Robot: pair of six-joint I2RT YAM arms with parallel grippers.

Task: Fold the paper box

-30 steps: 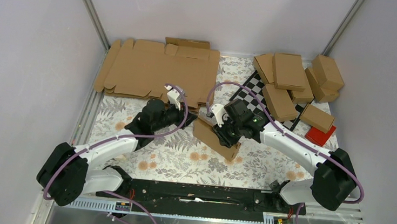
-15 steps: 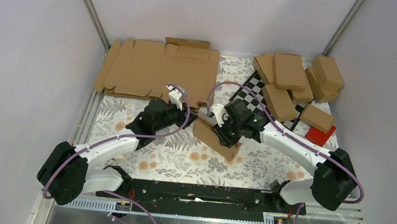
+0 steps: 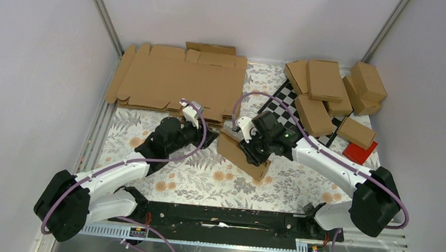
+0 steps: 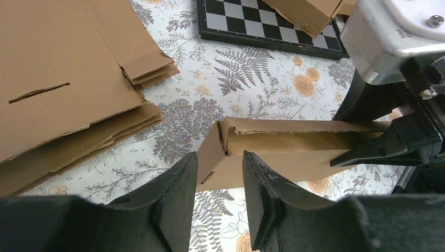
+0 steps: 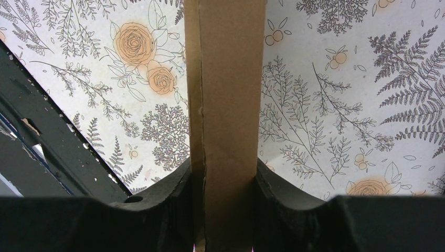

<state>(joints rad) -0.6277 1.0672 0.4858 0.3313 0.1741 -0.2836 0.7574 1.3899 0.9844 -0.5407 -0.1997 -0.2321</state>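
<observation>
The paper box (image 3: 239,156) is a slim brown carton held up over the flowered cloth at mid-table. My right gripper (image 3: 253,152) is shut on it, jaws clamping both long faces, as the right wrist view shows on the box (image 5: 225,94). My left gripper (image 3: 206,135) is open and empty, just left of the carton's end. In the left wrist view the box's near end (image 4: 273,149) shows between and beyond the left fingertips (image 4: 178,173), not touching them.
A stack of flat cardboard blanks (image 3: 176,79) lies at the back left. Several folded cartons (image 3: 327,86) sit on a chequered board (image 3: 283,110) at the back right, beside a red block (image 3: 359,153). Metal frame posts and grey walls enclose the table.
My left arm has drawn back and to the left, away from the carton's end. My right gripper and the box have stayed put.
</observation>
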